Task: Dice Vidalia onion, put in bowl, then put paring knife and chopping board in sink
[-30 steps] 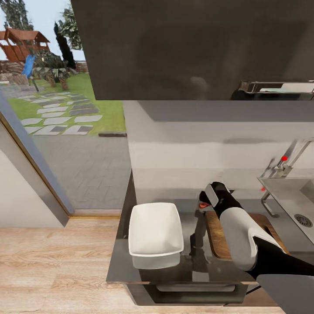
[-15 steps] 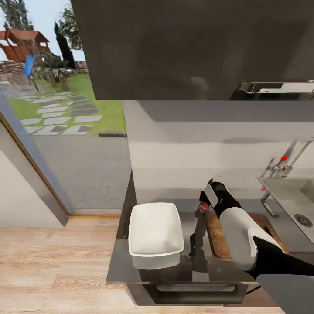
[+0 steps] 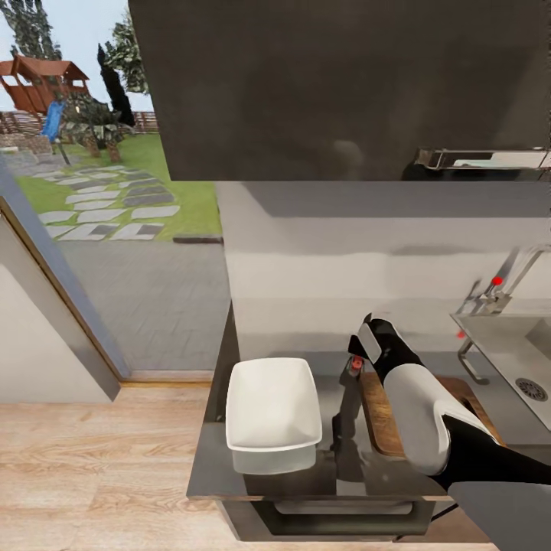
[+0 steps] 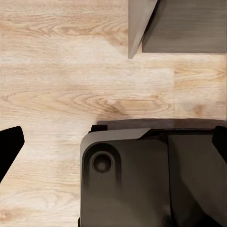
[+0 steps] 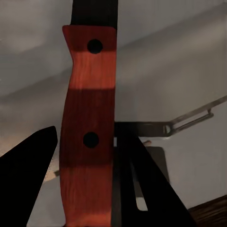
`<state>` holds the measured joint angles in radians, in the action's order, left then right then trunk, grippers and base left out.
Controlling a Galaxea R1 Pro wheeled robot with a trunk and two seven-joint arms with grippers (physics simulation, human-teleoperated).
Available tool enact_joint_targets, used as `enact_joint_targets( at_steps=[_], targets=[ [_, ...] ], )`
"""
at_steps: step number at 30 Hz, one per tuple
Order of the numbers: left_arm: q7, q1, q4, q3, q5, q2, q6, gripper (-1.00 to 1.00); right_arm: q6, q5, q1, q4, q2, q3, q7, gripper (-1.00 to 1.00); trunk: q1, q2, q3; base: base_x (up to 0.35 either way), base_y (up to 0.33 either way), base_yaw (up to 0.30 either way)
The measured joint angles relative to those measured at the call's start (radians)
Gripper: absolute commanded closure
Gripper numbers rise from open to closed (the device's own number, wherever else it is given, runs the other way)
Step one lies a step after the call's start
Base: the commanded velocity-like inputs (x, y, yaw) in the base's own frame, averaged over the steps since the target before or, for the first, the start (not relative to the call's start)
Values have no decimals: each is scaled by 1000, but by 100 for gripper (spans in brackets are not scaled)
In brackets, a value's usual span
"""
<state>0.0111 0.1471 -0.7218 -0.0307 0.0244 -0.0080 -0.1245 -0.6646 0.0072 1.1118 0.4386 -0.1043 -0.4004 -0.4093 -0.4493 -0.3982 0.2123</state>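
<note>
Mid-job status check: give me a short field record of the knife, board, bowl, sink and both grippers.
paring knife: red handle between the right gripper's fingers, above the counter
right gripper: shut on the knife, at the board's far left corner
chopping board: on countertop, partly under the right arm
bowl: left of board, looks empty
sink: right of the board
onion: cannot tell
left gripper: cannot tell

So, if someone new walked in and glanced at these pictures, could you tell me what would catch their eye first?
Probably the red handle of the paring knife, which stands large between the right gripper's dark fingers in the right wrist view. In the head view, the white square bowl stands out on the grey countertop, left of the brown chopping board. The steel sink with its red-knobbed tap sits at the far right.
</note>
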Motion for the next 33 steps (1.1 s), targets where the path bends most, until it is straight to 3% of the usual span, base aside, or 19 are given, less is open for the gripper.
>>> enact_joint_targets(
  at_steps=[25,31,33],
  targets=[
    [0,0,0,0,0,0,0,-100,-22,-1,0,18,-7,3,0,100,0,0,-39,0,0,0],
    [0,0,2,1,-1,0,0,-100,-53,-1,0,99,-18,9,-1,100,0,0,-49,0,0,0],
    [0,0,1,1,-1,0,0,-100,-93,-1,-1,154,-32,9,-2,100,0,0,-52,0,0,0]
  ],
)
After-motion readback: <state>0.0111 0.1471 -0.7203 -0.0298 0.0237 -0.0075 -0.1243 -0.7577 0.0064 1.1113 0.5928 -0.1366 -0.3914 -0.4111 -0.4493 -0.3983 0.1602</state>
